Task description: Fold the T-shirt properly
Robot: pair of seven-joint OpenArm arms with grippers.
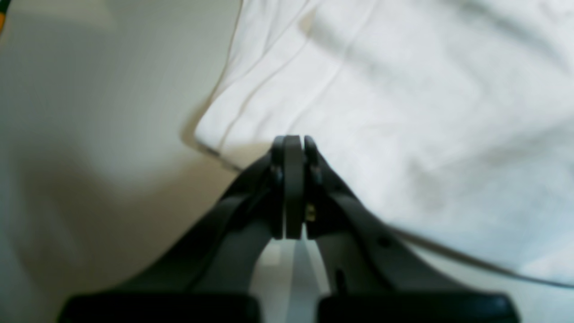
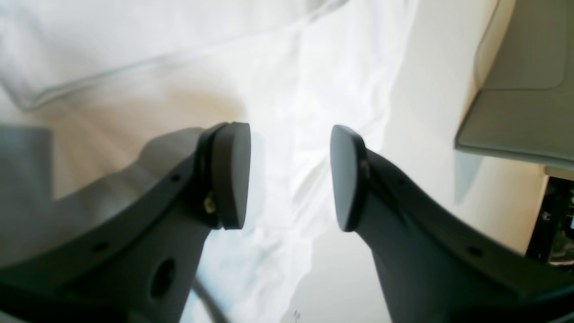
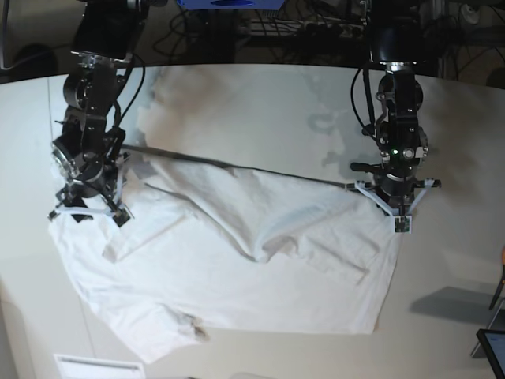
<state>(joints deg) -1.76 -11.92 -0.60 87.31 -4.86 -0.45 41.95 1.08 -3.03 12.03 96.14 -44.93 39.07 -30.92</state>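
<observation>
The white T-shirt (image 3: 237, 268) lies rumpled on the table with its upper part folded over itself. It also shows in the left wrist view (image 1: 403, 89) and the right wrist view (image 2: 291, 89). My left gripper (image 1: 293, 141) is shut, its tips at the shirt's hemmed edge near a corner; no cloth shows between the jaws. In the base view it (image 3: 397, 217) stands at the shirt's right edge. My right gripper (image 2: 289, 175) is open and empty just above the cloth. In the base view it (image 3: 83, 205) is at the shirt's left end.
A thin dark straight line (image 3: 237, 166) runs across the shirt's top between the two arms. A white label (image 3: 99, 367) lies at the front left. A dark tablet corner (image 3: 493, 347) is at the right edge. A grey block (image 2: 515, 89) stands beside the right gripper.
</observation>
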